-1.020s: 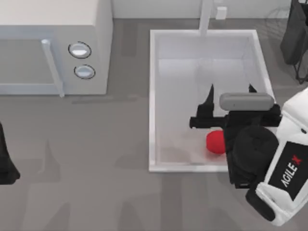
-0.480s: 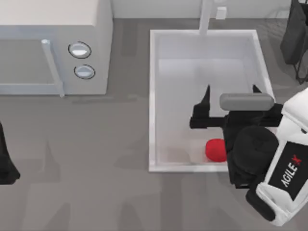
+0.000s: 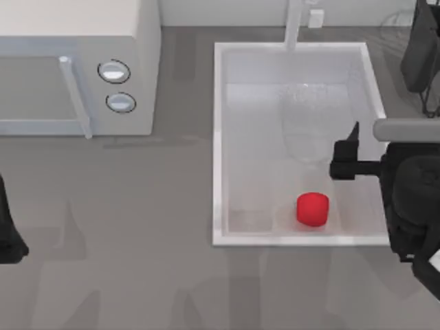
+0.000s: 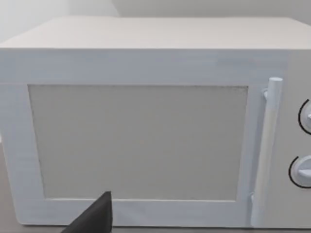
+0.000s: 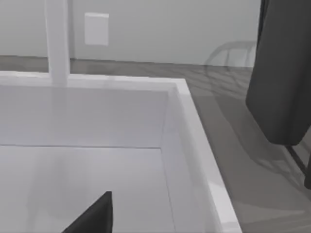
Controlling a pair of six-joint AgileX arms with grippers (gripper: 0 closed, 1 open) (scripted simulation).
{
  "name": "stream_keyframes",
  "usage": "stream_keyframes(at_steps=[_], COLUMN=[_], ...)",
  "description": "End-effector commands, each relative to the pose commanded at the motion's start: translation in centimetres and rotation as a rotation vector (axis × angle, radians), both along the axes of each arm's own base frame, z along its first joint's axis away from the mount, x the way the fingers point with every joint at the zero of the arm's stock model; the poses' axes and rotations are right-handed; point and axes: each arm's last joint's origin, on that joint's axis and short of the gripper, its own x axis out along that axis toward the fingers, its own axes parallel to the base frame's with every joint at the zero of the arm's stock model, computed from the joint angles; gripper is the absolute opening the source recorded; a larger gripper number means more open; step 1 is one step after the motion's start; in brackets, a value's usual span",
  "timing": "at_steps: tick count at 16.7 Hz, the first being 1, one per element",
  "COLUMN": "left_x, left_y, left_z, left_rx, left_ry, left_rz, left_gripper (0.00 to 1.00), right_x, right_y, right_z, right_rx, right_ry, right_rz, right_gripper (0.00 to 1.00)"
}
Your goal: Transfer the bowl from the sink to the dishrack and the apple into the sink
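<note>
Released, the apple [image 3: 313, 209] now lies in the sink [image 3: 218, 137] near its front wall; my right claw [image 3: 354, 159] has withdrawn toward the sink's right rim, spread unclear; a rolling apple seems the only risk

White microwave [image 3: 75, 65], two knobs [image 3: 114, 71]

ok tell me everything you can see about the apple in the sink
The apple is small, plain bright red and rounded, smooth and matte-looking, with no stem or marking visible from above. It sits on the white floor of the sink, near the basin's front wall in the top view, a little right of the middle. Nothing grips it; the right gripper is apart from it, over the sink's right side.
</note>
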Motion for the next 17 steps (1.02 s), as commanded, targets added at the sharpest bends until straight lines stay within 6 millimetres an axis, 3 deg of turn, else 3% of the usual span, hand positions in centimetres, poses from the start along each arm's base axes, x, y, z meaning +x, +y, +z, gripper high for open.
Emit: stream_keyframes(at_steps=[3, 6, 11, 14, 17], left_x=[0.0, 0.0, 0.0, 0.0, 0.0], left_y=[0.0, 0.0, 0.0, 0.0, 0.0], left_z=[0.0, 0.0, 0.0, 0.0, 0.0], left_rx=[0.0, 0.0, 0.0, 0.0, 0.0], left_ry=[0.0, 0.0, 0.0, 0.0, 0.0], left_rz=[0.0, 0.0, 0.0, 0.0, 0.0], left_gripper=[1.0, 1.0, 1.0, 1.0, 1.0], right_x=[-1.1, -3.0, -9.3, -13.3, -15.4], right_y=[-1.9, -3.7, -6.8, -8.7, -10.0], right_z=[2.5, 6.6, 14.6, 15.0, 12.6], right_rx=[0.027, 0.099, 0.194, 0.18, 0.141], right_ry=[0.038, -0.036, -0.326, -0.376, -0.317], right_rz=[0.038, 0.095, 0.201, 0.241, 0.238], right_gripper=[1.0, 1.0, 1.0, 1.0, 1.0])
